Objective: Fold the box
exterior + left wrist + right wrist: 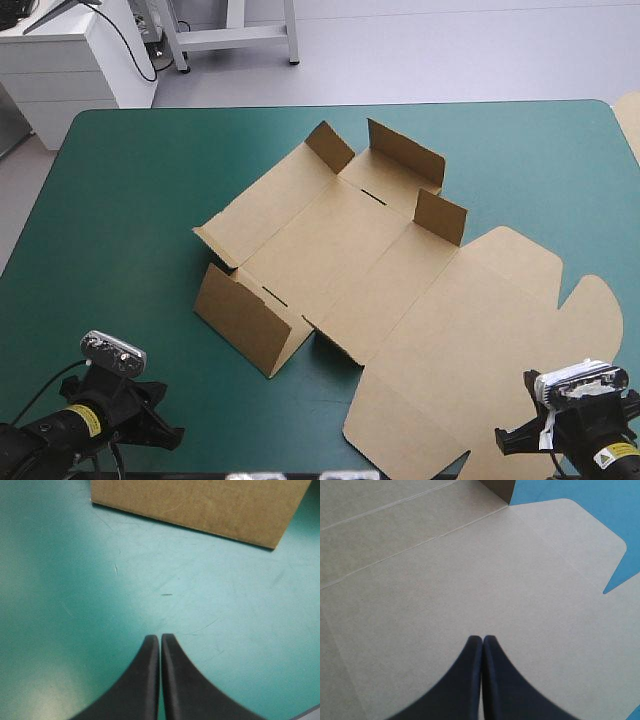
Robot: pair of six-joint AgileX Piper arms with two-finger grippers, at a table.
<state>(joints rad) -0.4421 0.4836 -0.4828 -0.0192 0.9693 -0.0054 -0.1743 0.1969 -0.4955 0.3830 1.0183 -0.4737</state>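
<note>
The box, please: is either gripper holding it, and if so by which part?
Nothing is held. The left gripper is shut over the teal-green cover, short of the box; the right gripper is shut above its flat lid, empty.

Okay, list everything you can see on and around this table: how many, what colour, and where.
box: one, brown, a cut sheet lying mostly flat across the table's middle and right; several flaps stand raised at its far and near-left sides, and the lid panel lies flat toward the near right corner.
table: one, teal-green cover, fills most of the high view.
pale edge: one, beige, just past the table's far right edge; cannot tell what it is.
left hand: one, black, shut, over bare cover near the near left corner, with a raised box flap ahead of it.
right hand: one, black, shut, over the box's flat lid panel.
</note>
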